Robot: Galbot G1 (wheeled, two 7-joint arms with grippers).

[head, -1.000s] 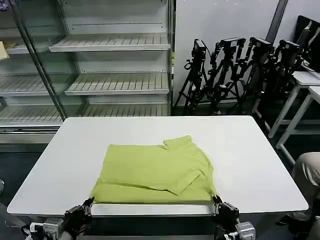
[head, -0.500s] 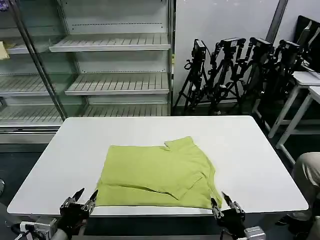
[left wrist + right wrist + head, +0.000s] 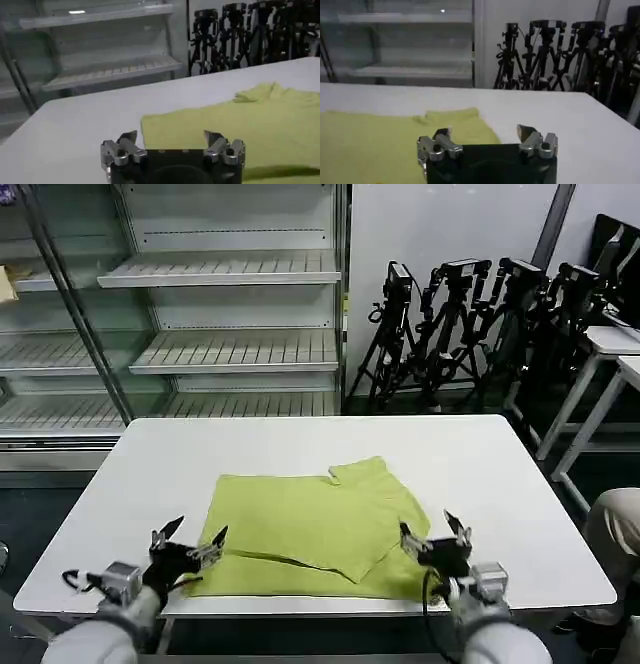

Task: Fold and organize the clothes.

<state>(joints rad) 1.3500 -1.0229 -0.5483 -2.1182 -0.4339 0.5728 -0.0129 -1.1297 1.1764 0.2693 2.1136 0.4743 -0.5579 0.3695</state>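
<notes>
Left gripper (image 3: 190, 537) hovers over the near left corner of the T-shirt (image 3: 310, 524), fingers spread apart, nothing between them; right gripper (image 3: 432, 530) hovers over the near right corner, likewise spread and empty. One shirt only: lime, yellow-green, thin soft fabric, lying folded into a rough rectangle on the near half of the white table (image 3: 480, 484), its near edge close to the table's front edge. A sleeve flap juts out at the far right corner; a diagonal fold edge crosses the near right part. Surface mostly flat with faint creases. Neckline not discernible from the head view. Left wrist view: two metal fingertips (image 3: 128, 138) set wide above the shirt's edge. Right wrist view: same wide stance, shirt (image 3: 380, 145) beneath one side, bare table beneath the other. Behind the table, empty slatted metal shelves (image 3: 225, 269) and a cluster of black tripods (image 3: 470, 334); exact tripod count unclear.
</notes>
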